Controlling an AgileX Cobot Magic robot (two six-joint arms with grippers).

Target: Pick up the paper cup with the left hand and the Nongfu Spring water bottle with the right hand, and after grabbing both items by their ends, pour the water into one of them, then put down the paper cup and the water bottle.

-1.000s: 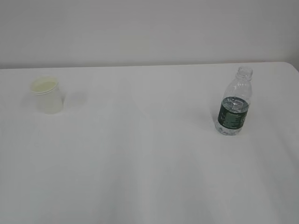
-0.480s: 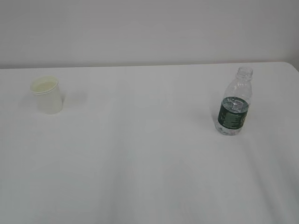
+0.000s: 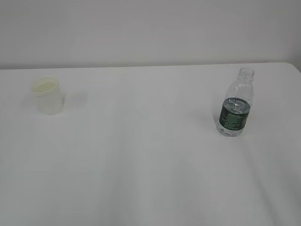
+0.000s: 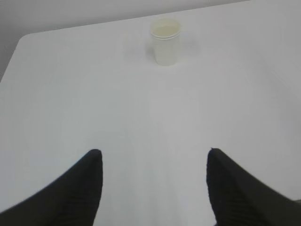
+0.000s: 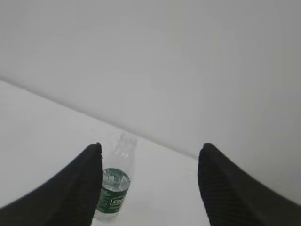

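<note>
1. In the left wrist view, the left hand's black two-finger end effector (image 4: 154,188) fills the bottom of the frame. Its two dark ribbed fingers (image 4: 75,193) stand wide apart, released, with only bare surface between them.
2. In the right wrist view, the right hand's black two-finger end effector (image 5: 149,186) likewise spreads its dark fingers (image 5: 225,188) at the lower left and lower right of the frame, released and grasping nothing.
3. A plain white bench (image 3: 141,165) carries everything; in the exterior view its near part, across the bottom of the frame, is bare, and neither arm shows there.
4. The small clear ribbed plastic water bottle with a dark green label band (image 3: 236,104) stands upright at the centre right of the exterior frame, uncapped. In the right wrist view it appears at the lower left (image 5: 114,188), just inside the left finger, well beyond the tips and untouched.
5. The clear colourless water (image 3: 235,102) fills the lower part of the bottle, its level near the top of the green band.
6. The small white tapered paper cup with a rolled rim and cream inside (image 3: 48,96) stands upright at the left of the exterior frame, well apart from the bottle. In the left wrist view it sits at the upper centre (image 4: 166,41), far ahead of the fingers.
7. Behind the bench, a plain pale wall (image 3: 150,28) spans the top of the exterior frame.
</note>
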